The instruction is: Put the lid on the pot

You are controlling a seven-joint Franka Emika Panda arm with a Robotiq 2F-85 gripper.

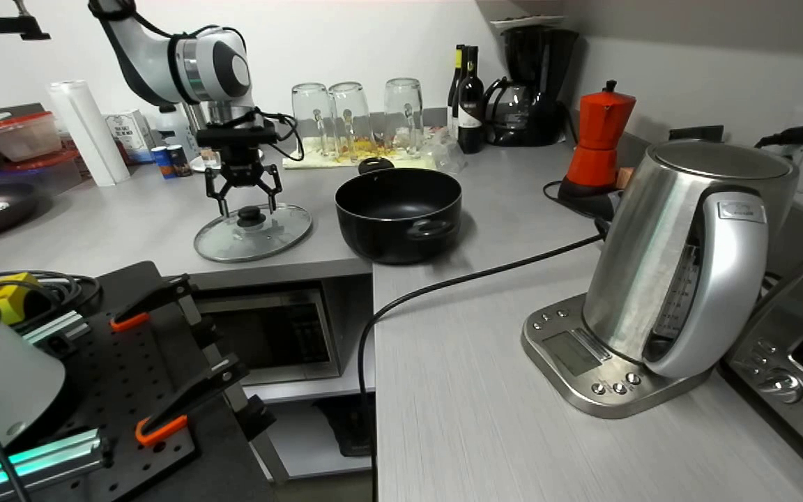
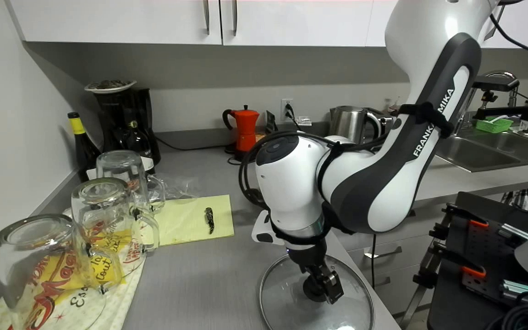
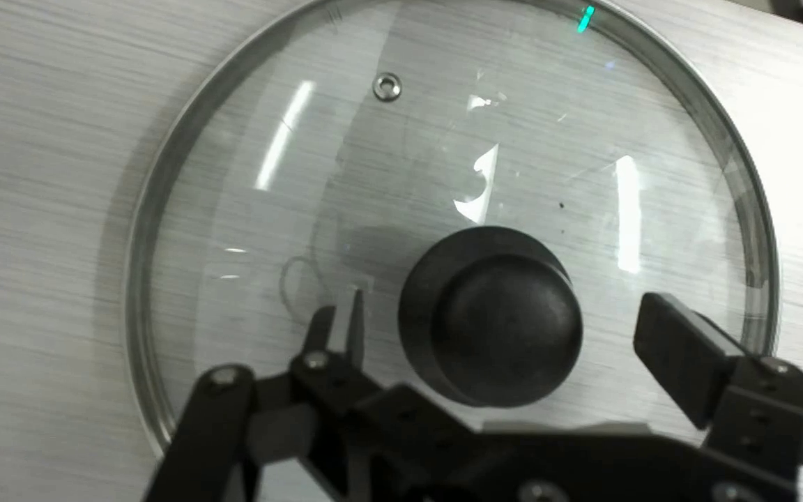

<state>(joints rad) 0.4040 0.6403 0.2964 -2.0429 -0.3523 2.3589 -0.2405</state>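
Observation:
The clear-glass lid [image 1: 224,244] lies flat on the counter near its front edge, with its dark knob [image 1: 251,215] up. It also shows in an exterior view [image 2: 287,293] and fills much of the wrist view [image 3: 269,230]. My gripper [image 1: 248,209] points down over the lid. In the wrist view the gripper [image 3: 504,310] is open, with one finger on each side of the knob [image 3: 506,328] and a gap at both sides. The black pot [image 1: 401,230] stands uncovered and upright beside the lid, at the counter corner; my arm seems to hide it in an exterior view.
Upturned glass mugs [image 1: 350,118] stand on a cloth behind the pot. A black cable [image 1: 485,272] crosses the counter to the steel kettle [image 1: 687,265]. A red moka pot [image 1: 597,139], wine bottles [image 1: 470,104] and a coffee maker [image 1: 534,84] stand farther back.

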